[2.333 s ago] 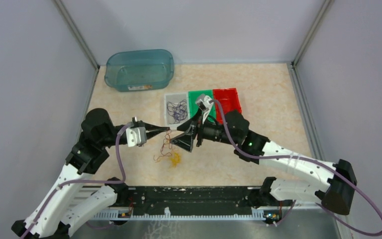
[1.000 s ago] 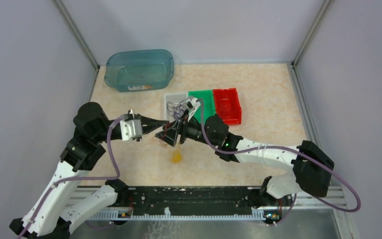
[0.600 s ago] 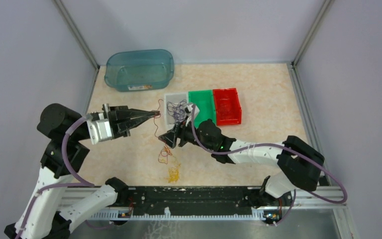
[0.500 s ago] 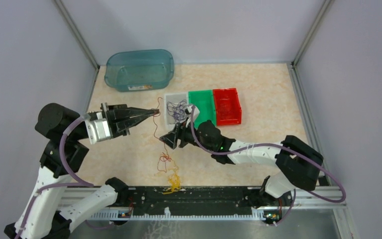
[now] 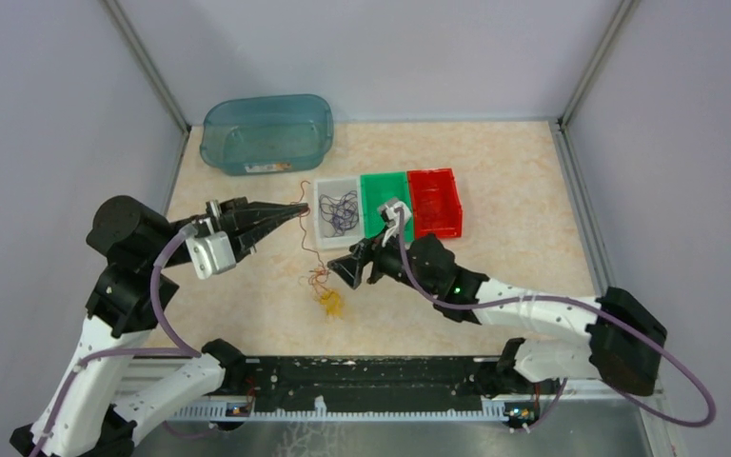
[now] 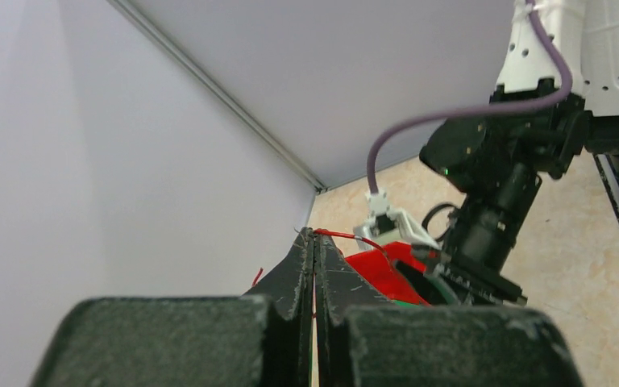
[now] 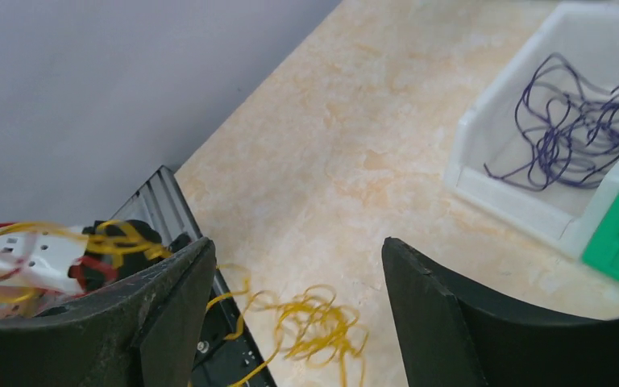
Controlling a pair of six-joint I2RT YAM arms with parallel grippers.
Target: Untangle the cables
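My left gripper [image 5: 301, 207] is shut on one end of a thin red cable [image 5: 318, 278], raised above the table. The cable hangs down to a small red tangle joined to a yellow-orange clump [image 5: 330, 303] hanging in the air. In the left wrist view the shut tips [image 6: 314, 234] pinch the red strand [image 6: 355, 240]. My right gripper [image 5: 343, 270] is open and empty just right of the tangle. In its wrist view the jaws [image 7: 297, 246] stand wide apart over the yellow clump [image 7: 322, 322]. Dark purple cables [image 5: 340, 209] lie in a white bin [image 7: 483, 189].
A green bin [image 5: 385, 190] and a red bin [image 5: 435, 195] stand right of the white bin [image 5: 322, 205]. A teal tub [image 5: 266, 133] sits at the back left. The black front rail [image 5: 371, 376] runs along the near edge.
My left gripper has moved slightly right, still pinching the red cable. My right arm has drawn back to the right. The yellow clump has come away from the front rail.
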